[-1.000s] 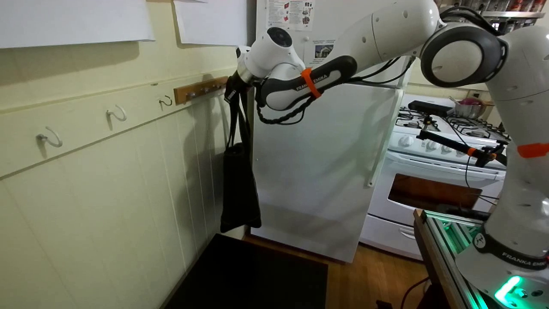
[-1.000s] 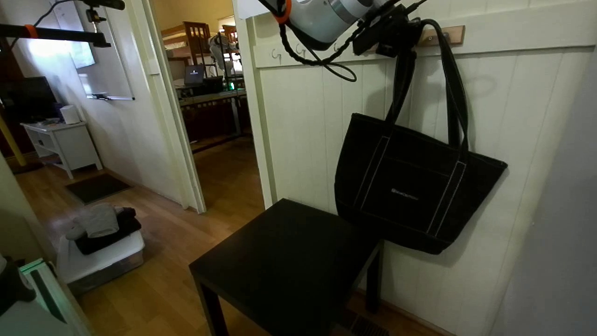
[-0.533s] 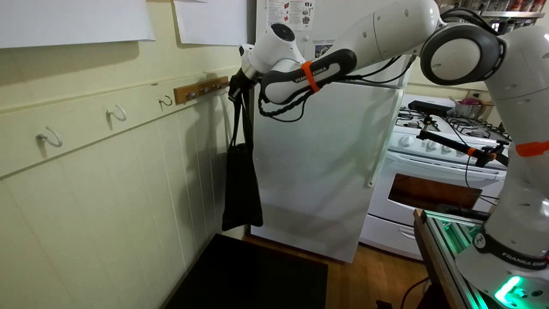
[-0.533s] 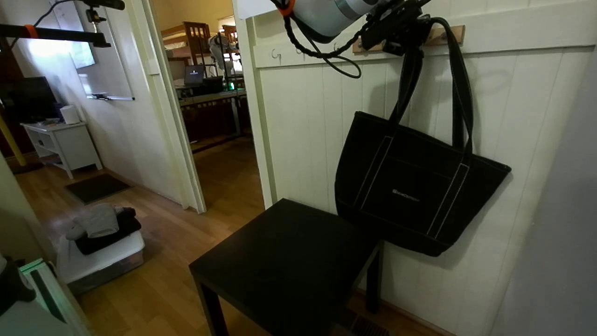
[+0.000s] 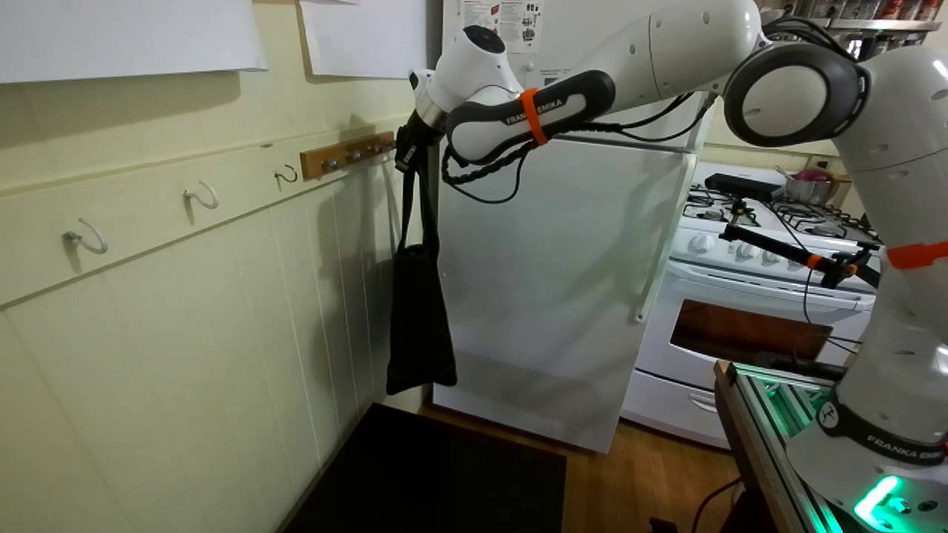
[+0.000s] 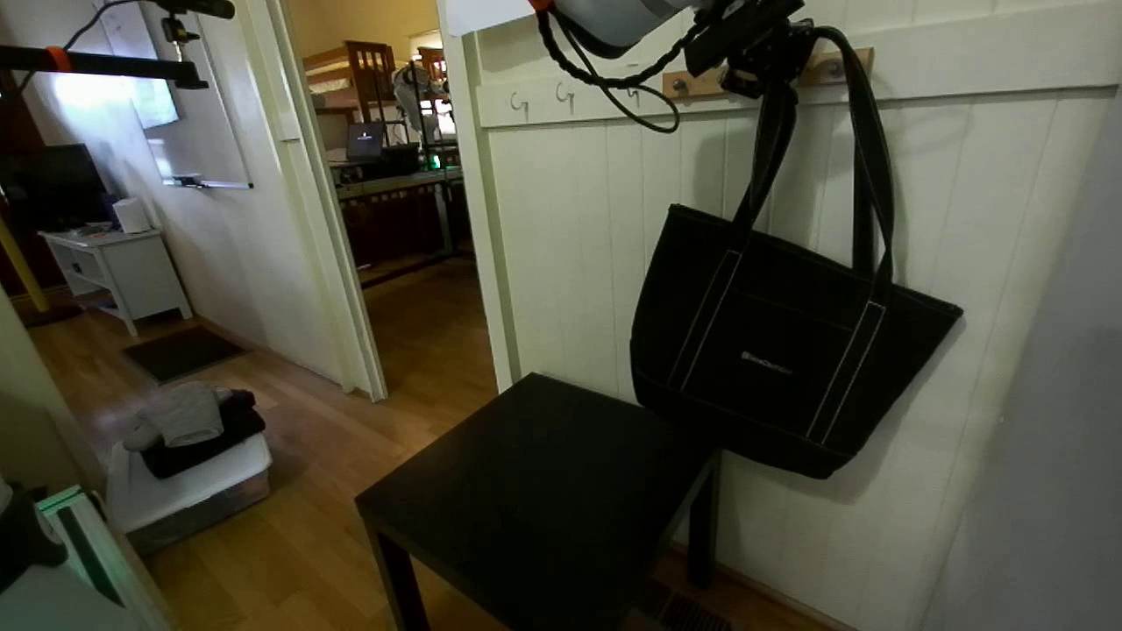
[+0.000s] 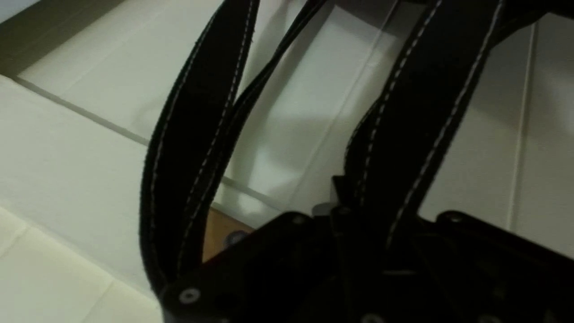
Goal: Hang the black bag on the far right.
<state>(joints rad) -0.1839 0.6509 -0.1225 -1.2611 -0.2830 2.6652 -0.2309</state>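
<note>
Black bag [image 6: 780,342] and pincer [image 6: 778,60] sit slightly higher and farther right along the wall [image 6: 578,228] than a second ago. Fridge [image 5: 541,296] stands just beside them. Low black table [image 6: 526,491]: bag hangs at its wall-side corner nearest the fridge; touching or clear, cannot tell. Bag body: mouth up, base down, long axis running along the wall and sagging toward the fridge; face with small pale lettering to the room. Probably light, soft and floppy, neither slippery nor fragile; I judge the handles [image 7: 430,103] the best hold, high up where they bunch. Wooden rack [image 6: 706,83]: bag dangles below its right half, not yet hung, by my reckoning. My pincer is clenched on the handles; whether both are pinched, cannot tell. Smallest, a peg [image 6: 835,68] near the rack's right end, likely my target: shows between the handles; whether either is over it, unclear.
</note>
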